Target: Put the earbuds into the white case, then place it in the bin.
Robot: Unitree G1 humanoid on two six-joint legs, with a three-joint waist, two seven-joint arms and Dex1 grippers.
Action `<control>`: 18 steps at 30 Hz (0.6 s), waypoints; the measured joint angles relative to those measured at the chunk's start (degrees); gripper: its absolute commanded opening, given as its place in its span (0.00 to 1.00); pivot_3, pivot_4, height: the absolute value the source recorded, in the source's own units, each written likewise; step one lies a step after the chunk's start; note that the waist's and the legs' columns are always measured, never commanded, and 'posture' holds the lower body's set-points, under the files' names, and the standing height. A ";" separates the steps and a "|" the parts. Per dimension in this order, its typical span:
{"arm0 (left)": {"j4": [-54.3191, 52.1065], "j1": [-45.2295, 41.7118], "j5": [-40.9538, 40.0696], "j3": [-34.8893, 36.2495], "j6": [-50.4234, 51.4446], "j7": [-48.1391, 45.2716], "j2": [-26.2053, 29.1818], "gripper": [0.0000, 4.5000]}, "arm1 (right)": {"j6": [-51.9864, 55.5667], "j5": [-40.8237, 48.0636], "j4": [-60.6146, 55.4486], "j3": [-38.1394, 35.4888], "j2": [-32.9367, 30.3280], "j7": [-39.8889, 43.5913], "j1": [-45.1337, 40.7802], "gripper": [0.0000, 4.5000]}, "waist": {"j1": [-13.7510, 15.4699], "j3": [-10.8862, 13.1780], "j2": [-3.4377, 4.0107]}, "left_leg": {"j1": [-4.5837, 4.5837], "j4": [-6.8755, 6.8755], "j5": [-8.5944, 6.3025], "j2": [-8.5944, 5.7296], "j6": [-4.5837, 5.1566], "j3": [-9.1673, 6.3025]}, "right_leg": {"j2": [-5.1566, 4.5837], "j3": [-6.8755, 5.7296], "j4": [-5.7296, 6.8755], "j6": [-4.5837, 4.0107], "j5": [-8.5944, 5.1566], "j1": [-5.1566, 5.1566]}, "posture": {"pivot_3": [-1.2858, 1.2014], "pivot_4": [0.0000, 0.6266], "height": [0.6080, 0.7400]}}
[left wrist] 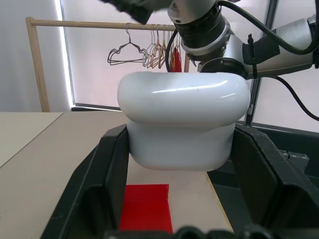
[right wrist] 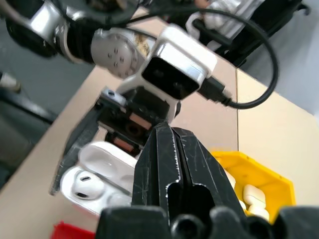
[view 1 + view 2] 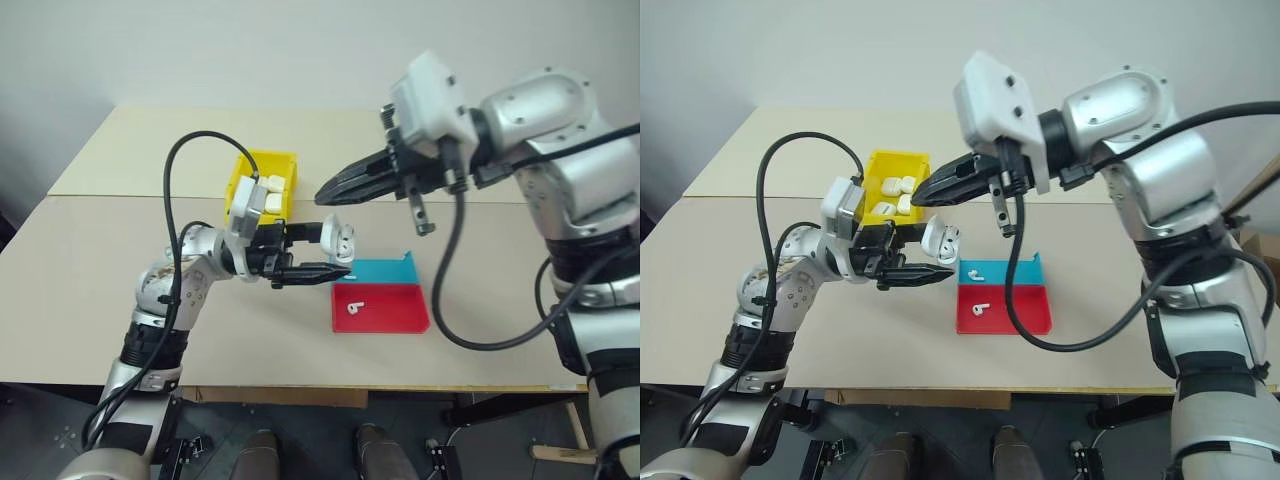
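— Why is the white case [image 3: 942, 243] held up off the worktop [image 3: 760, 250]?

— The left end effector [image 3: 923, 262] pinches it lid-open in mid-air, likely so the lid can be pushed shut; both earbuds [image 2: 83, 180] already sit inside. Others lie on the blue tray [image 3: 1025, 271] and red tray [image 3: 1020, 312].

— And the right arm?

— Raised, angled down-left; the right end effector [image 3: 923, 194] is pressed together above the case, before the bin [image 3: 878, 165].
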 measured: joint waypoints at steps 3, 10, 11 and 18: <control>-0.42 0.06 0.42 -0.36 0.17 0.86 0.02 0.61 | -4.90 -3.99 3.50 2.33 2.09 3.54 -1.37 0.01 | 0.01 0.00 0.01 | -0.03 0.00 0.00 0.00 0.00 -0.01 | 0.00 -0.01 0.02 0.00 0.00 -0.04 | 0.52 0.24 1.00; -1.68 0.45 0.42 -0.41 1.23 1.17 0.56 0.61 | -11.35 -7.12 5.30 2.34 3.06 8.79 -2.84 0.01 | 0.07 0.01 0.01 | 0.02 0.00 0.00 0.00 0.00 -0.01 | -0.01 -0.01 0.05 -0.01 0.00 0.00 | 0.52 0.24 1.00; -1.68 0.51 0.42 -0.41 1.33 1.20 0.67 0.61 | -12.04 -7.02 5.27 2.34 2.40 8.89 -2.83 0.01 | 0.09 0.01 0.01 | 0.02 0.00 0.00 0.00 0.00 -0.01 | -0.01 -0.01 0.05 -0.01 0.00 -0.01 | 0.52 0.24 1.00; -1.71 0.57 0.30 0.73 1.31 1.45 1.58 0.61 | -12.90 -3.63 3.62 2.24 -4.31 9.33 -1.12 0.01 | 0.01 0.01 0.02 | 0.02 0.00 0.00 0.00 0.00 -0.01 | -0.02 -0.01 0.03 -0.01 0.00 -0.01 | 0.52 0.24 1.00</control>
